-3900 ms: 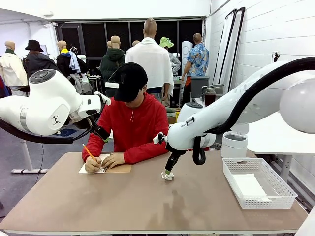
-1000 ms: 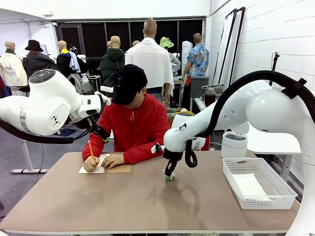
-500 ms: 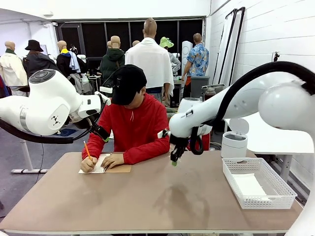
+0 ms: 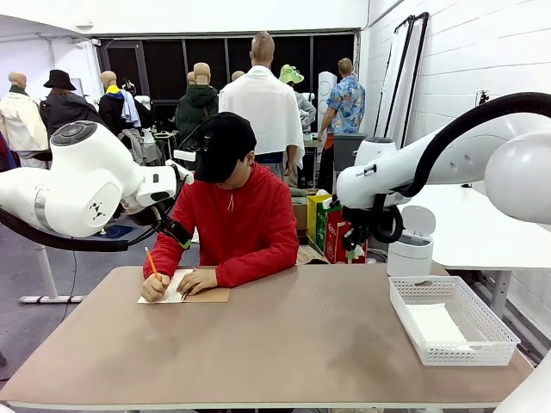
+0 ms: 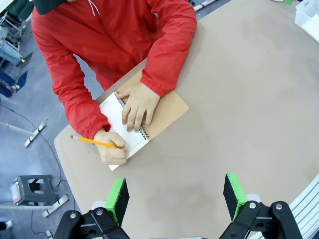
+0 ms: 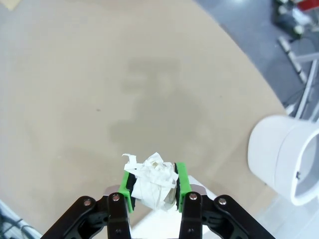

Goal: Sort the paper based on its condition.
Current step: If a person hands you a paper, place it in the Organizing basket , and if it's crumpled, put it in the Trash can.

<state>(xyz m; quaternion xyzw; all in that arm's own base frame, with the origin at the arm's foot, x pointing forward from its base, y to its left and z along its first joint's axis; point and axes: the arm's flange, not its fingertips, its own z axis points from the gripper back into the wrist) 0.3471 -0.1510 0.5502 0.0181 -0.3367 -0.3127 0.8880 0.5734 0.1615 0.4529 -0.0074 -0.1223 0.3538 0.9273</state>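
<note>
Paper point(image 6: 149, 188) crushed into a ball sits clamped between the green pads of the right gripper point(image 6: 153, 173), with a torn edge sticking up beside one pad. The right wrist view gives that grip plainly, with tan bench point(image 6: 99, 89) spread out beyond it and a white round bin point(image 6: 284, 159) on the bench at its edge. In the front view that gripper point(image 4: 354, 248) is dark against coloured bags behind it, and what it holds is too small to make out. That view adds a flat sheet point(image 4: 435, 325) lying in the white mesh basket point(image 4: 478, 353) at the bench's right end.

The left wrist view looks down on a person in a red sleeve point(image 5: 164, 45). One hand point(image 5: 112, 150) holds a yellow pencil point(image 5: 92, 142) over a spiral notebook point(image 5: 164, 112); the other hand point(image 5: 137, 103) lies flat on the page. The left gripper point(image 5: 177, 196) hangs above bare bench, fingers well apart, nothing between them.

From the front, the left arm point(image 4: 82, 181) bulks at the left, its forearm crossing in front of the person's shoulder. The right arm point(image 4: 430, 163) arches in from the right, wrist turned down just beside the bin, above the bench near its far edge.
</note>
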